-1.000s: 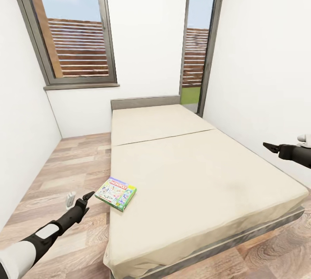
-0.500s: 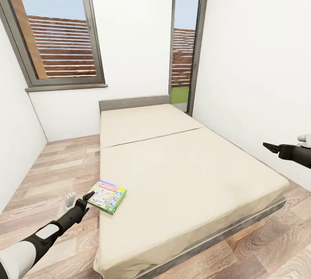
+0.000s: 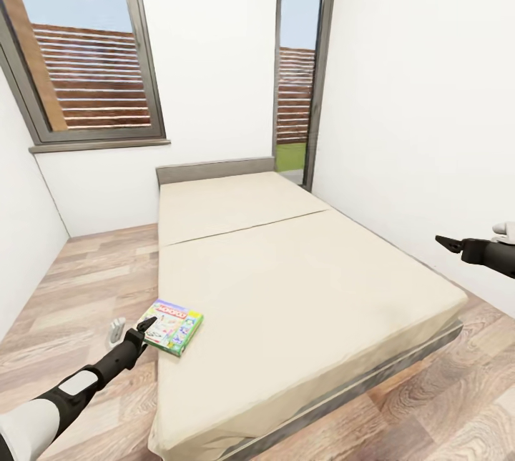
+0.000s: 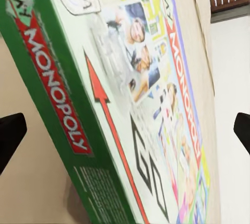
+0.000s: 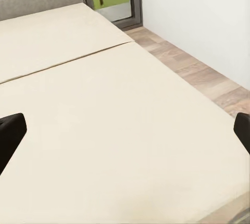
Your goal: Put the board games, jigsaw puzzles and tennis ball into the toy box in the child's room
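- A flat green Monopoly board game box (image 3: 170, 326) lies on the near left corner of the big bed with the cream cover (image 3: 315, 282).
- The left black end effector (image 3: 143, 328) is right at the box's edge. Its two fingers are spread wide. From the left wrist view, the box (image 4: 125, 104) sits between the fingers, and they do not touch it.
- The right black end effector (image 3: 443, 241) hangs in the air over the bed's right side, fingers spread, holding nothing.
- The floor is brown wood planks (image 3: 86, 289).
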Motion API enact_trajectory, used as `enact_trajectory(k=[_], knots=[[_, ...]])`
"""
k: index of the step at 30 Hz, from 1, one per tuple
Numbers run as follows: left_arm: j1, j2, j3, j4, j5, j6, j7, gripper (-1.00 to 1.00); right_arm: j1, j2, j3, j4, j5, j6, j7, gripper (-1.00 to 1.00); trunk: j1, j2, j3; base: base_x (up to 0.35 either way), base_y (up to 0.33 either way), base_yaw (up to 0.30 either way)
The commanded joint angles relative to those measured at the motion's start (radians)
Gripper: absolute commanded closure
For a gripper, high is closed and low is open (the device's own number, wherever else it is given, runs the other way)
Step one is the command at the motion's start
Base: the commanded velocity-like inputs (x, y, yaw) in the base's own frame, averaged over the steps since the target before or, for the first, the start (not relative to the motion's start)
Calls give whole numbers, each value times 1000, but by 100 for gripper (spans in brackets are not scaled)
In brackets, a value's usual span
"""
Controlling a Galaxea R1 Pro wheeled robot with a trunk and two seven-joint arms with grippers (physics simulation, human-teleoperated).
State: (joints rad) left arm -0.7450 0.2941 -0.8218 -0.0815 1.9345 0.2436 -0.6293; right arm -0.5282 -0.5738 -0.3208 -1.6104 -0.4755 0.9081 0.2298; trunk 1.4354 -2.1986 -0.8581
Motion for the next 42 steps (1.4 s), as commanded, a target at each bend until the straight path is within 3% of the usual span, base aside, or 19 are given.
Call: enact_trajectory(k=[1, 17, 18, 25, 33, 42], knots=[[-1, 0, -5, 0, 11, 9, -3, -100, -1, 0, -1, 0, 8, 5, 9, -100, 0, 0, -1, 0, 0, -51], [-1, 0, -5, 0, 11, 8, -8, -100, -1, 0, -1, 0, 8, 5, 8, -100, 0, 0, -1, 0, 0, -52], [-1, 0, -5, 0, 11, 8, -9, 100, -1, 0, -1, 0, 8, 5, 8, -100, 0, 0, -1, 0, 0, -23], [-1, -4, -5, -3, 9, 0, -15, 100, -1, 0, -1, 0, 8, 5, 9, -100, 0, 0, -1, 0, 0, -6], [-2, -7, -12, -14, -3, 9, -173, 100, -1, 2, 0, 0, 8, 5, 8, -100, 0, 0, -1, 0, 0, 0], [-6, -10, -17, -23, -8, 8, -208, 100, -1, 2, 0, 0, 9, 5, 8, -100, 0, 0, -1, 0, 0, 0]])
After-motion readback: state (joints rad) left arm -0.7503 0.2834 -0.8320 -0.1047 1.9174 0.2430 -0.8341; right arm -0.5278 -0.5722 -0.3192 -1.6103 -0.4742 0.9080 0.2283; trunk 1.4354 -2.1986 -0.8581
